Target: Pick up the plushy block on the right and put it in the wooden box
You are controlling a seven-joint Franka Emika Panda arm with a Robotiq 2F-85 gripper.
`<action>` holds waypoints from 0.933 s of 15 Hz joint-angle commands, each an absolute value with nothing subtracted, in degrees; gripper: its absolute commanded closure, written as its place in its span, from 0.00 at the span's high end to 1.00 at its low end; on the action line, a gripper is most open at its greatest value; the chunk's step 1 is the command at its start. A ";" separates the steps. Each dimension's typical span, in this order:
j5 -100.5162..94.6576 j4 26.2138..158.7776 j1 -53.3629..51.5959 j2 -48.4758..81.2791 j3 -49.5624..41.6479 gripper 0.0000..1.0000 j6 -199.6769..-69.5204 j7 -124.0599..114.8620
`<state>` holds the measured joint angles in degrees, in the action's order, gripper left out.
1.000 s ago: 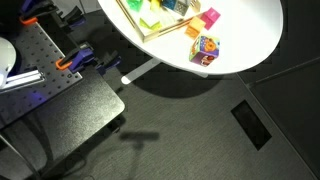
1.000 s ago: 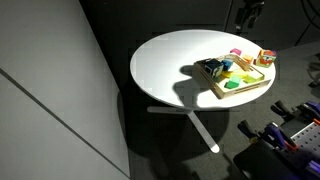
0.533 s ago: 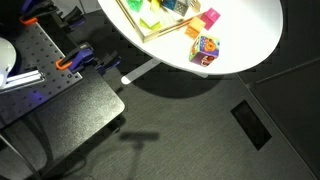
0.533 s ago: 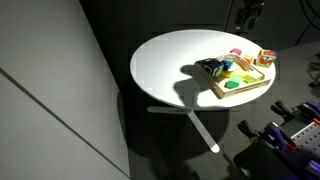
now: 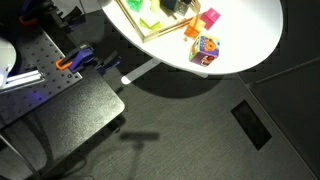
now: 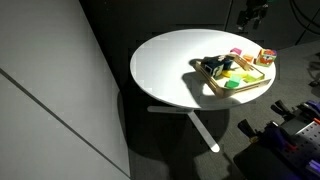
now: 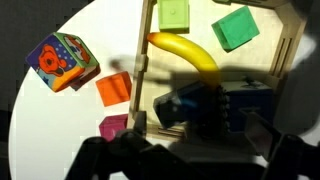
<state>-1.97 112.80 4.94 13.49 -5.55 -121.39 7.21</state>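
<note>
- White round surface (image 5: 250,30) is carrying every item in both exterior views.
- The plushy block (image 5: 205,48) is sitting on the bare surface, outside the wooden box (image 5: 137,28) and apart from its rim. Nothing is touching it.
- In the wrist view the plushy block (image 7: 60,62) is lying at upper left, with orange, blue and red patches showing.
- An orange block (image 7: 113,88) and a pink block (image 7: 114,127) are lying between it and the wooden box rim (image 7: 143,70), both just beside the rim.
- Inside the box a banana (image 7: 185,52) and two green blocks (image 7: 234,28) are resting. A blue item (image 7: 210,105) is lying in shadow, possibly another block.
- The tool (image 7: 190,155) is hanging over the box side, jaws spread wide, gripping nothing.
</note>
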 commanded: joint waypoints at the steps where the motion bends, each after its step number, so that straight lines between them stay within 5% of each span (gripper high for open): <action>1: -3.81 107.06 5.96 18.24 -7.23 1.00 -119.00 1.26; 14: -2.38 101.56 8.28 29.28 -12.98 1.00 -117.27 -18.27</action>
<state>-2.59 103.76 7.67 26.95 -12.18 -118.50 -14.25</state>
